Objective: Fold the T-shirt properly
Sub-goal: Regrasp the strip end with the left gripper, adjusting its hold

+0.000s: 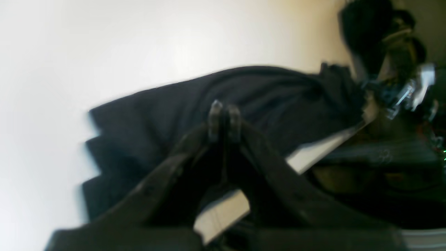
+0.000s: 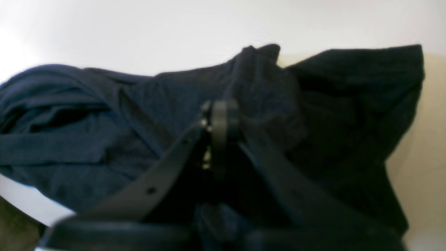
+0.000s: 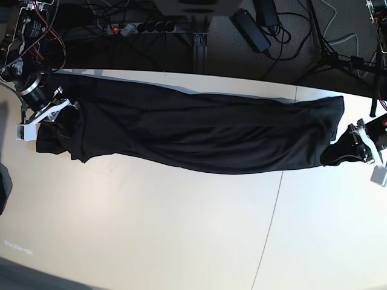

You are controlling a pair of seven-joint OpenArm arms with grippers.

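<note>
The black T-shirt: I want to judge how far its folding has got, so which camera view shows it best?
The base view: it takes in nearly the whole T-shirt, stretched between both arms. The left wrist view shows one end, blurred; the right wrist view shows the other, bunched.

No legible text, label, brand, number or sign is found; faint pale marking on the tabletop (image 3: pixel 151 223), near its edge, unreadable.

T-shirt (image 1: pixel 258 94) partly behind jaws
</note>
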